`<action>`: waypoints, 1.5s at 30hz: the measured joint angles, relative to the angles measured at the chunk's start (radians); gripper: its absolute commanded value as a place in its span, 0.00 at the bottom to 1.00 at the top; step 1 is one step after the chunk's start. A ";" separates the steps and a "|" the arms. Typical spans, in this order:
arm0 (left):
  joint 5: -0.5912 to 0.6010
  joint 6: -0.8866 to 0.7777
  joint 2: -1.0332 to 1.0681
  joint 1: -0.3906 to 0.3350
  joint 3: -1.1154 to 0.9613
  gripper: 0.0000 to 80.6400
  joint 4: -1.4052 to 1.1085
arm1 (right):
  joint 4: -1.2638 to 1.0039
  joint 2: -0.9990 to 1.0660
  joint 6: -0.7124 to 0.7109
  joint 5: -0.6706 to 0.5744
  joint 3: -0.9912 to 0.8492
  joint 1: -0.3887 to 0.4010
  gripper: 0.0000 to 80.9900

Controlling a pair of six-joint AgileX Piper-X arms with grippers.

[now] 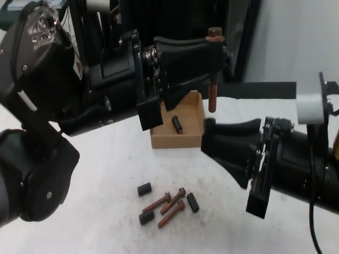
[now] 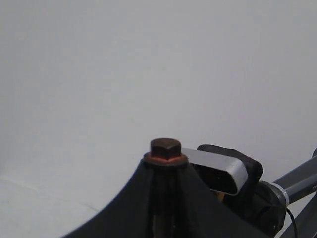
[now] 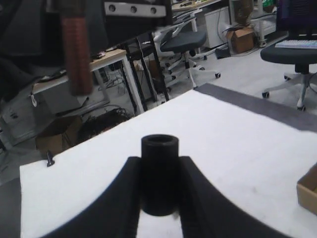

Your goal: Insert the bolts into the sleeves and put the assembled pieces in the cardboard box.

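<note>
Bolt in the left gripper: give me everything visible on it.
The bolt is rusty brown metal, with a hex head on a flange and a plain-looking shank. It stands upright, head up, clamped just under the head by the left gripper, shank hanging free in the air. Its tip is above and apart from the sleeve held in the right gripper.

Through the high camera, my left gripper [image 1: 214, 50] holds a bolt [image 1: 213, 90] upright in the air, above the right gripper [image 1: 210, 129]. The right gripper has a sleeve [image 3: 159, 173] standing between its fingers. The bolt's tip seems near the sleeve's mouth, but I cannot tell if it is straight over it. To their left, the cardboard box [image 1: 175, 142] sits on the bench [image 1: 106, 159] with one assembled piece [image 1: 177, 125] lying inside. Nearer me, three loose bolts [image 1: 170, 203] lie together, with three loose sleeves [image 1: 144, 189] around them.
</note>
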 measured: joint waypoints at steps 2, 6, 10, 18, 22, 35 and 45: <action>0.000 0.000 0.000 0.000 0.000 0.00 0.000 | -0.016 0.000 0.000 0.000 0.000 0.000 0.01; -0.037 0.004 0.000 0.000 0.000 0.00 0.000 | -0.040 0.000 -0.006 0.000 0.000 0.000 0.01; -0.061 0.037 0.000 0.000 0.000 0.00 -0.001 | -0.044 0.000 -0.033 0.000 0.000 0.000 0.01; -0.066 0.057 0.000 0.000 0.000 0.00 0.022 | -0.044 0.000 -0.046 -0.018 0.000 0.000 0.01; -0.066 0.059 0.000 0.000 0.000 0.00 0.044 | -0.044 0.000 -0.046 -0.027 0.000 0.000 0.01; -0.066 0.062 0.001 0.000 0.000 0.00 0.055 | -0.051 0.000 -0.047 -0.030 0.000 0.000 0.01; -0.050 0.148 0.001 -0.002 0.000 0.00 0.156 | -0.051 0.000 -0.048 -0.030 0.003 0.001 0.01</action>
